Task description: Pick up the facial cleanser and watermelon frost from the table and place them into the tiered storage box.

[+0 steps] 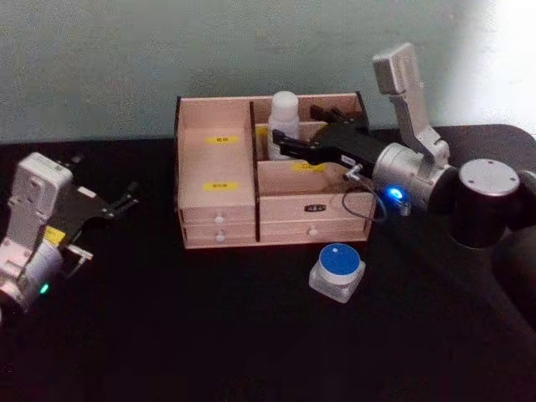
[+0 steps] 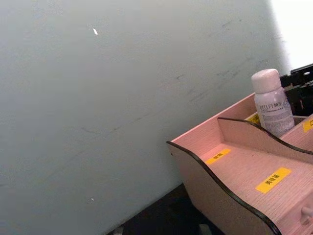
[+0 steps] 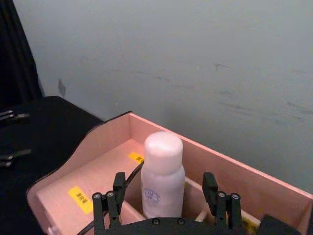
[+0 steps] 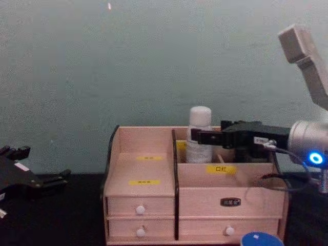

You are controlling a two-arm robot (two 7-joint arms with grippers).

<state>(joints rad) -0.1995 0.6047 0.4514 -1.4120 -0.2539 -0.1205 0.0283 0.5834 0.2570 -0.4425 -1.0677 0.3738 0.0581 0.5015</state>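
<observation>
Left end effector (image 1: 107, 219): open, parked at tabletop (image 1: 209, 335) left | tiered storage box (image 1: 219, 188): centre | white bottle (image 1: 283, 117): upright, rear compartment right of divider | right end effector (image 3: 164, 180): open, flanking bottle | blue-lidded jar (image 1: 337, 270): tabletop, before box.

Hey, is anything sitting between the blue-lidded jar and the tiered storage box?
Nothing visible does: bare table separates the blue-lidded jar from the tiered storage box. The right gripper, open, straddles the white bottle inside it; the left gripper idles far left.

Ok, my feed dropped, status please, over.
Right gripper open, straddling white bottle standing in storage box's rear compartment. Left gripper open, parked left. Blue-lidded jar on table, front of box.
</observation>
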